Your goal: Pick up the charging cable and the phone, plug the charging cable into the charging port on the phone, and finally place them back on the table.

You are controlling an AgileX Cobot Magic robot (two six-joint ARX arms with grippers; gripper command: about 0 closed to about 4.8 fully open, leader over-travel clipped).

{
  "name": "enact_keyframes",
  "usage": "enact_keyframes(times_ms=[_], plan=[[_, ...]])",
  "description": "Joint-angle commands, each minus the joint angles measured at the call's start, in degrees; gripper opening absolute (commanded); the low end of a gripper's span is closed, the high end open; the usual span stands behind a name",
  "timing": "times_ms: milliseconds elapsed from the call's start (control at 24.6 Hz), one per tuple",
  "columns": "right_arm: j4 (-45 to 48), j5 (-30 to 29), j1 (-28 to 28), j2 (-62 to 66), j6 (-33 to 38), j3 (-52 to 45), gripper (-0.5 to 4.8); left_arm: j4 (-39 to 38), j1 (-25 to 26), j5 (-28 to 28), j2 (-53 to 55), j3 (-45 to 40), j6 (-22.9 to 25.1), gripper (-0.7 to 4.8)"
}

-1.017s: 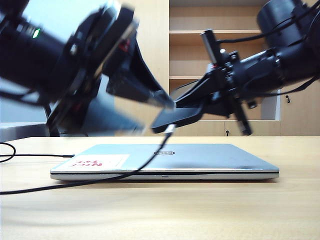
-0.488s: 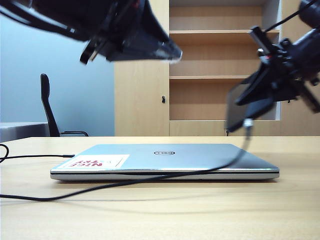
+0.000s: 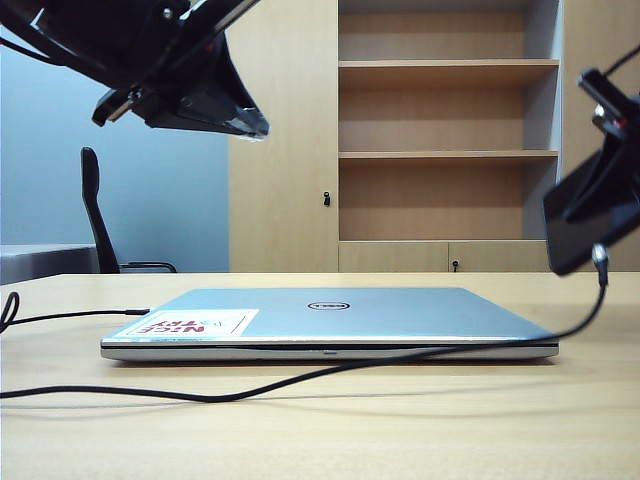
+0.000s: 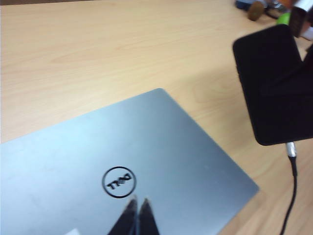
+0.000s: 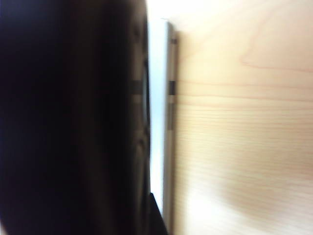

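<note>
The black phone (image 3: 583, 228) hangs tilted above the table (image 3: 420, 430), just off the laptop's right end, with my right gripper (image 3: 600, 185) shut on it. The charging cable (image 3: 300, 378) has its silvery plug (image 3: 599, 257) seated in the charging port on the phone's lower short edge. From there the cord sags to the table and trails off left. My left gripper (image 3: 255, 130) is high at the upper left, shut and empty. In the left wrist view its fingertips (image 4: 131, 205) meet above the laptop, with the phone (image 4: 271, 83) and plug (image 4: 291, 149) off to one side. In the right wrist view the phone (image 5: 73, 117) is a dark blur.
A closed silver Dell laptop (image 3: 330, 318) with a red-white sticker (image 3: 188, 323) lies mid-table, and the cord passes along its front. A second black cord (image 3: 70, 314) lies at the far left. A chair (image 3: 100, 215) and shelves (image 3: 445, 150) stand behind the table.
My left gripper has shut empty and drawn up to the upper left. My right gripper has carried the phone right, the plugged-in cable trailing after it.
</note>
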Motion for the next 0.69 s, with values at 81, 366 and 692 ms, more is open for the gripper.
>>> enact_keyframes(times_ms=[81, 366, 692], plan=[[0.13, -0.94, -0.15, 2.73, -1.99, 0.52, -0.06, 0.22, 1.03, 0.17, -0.2, 0.24, 0.66, -0.06], [0.13, -1.38, -0.15, 9.62, -2.25, 1.05, -0.06, 0.02, 0.94, 0.17, -0.2, 0.24, 0.92, -0.05], [0.33, 1.09, -0.09, 13.53, -2.56, 1.38, 0.9, -0.02, 0.94, 0.17, -0.22, 0.24, 0.92, -0.05]])
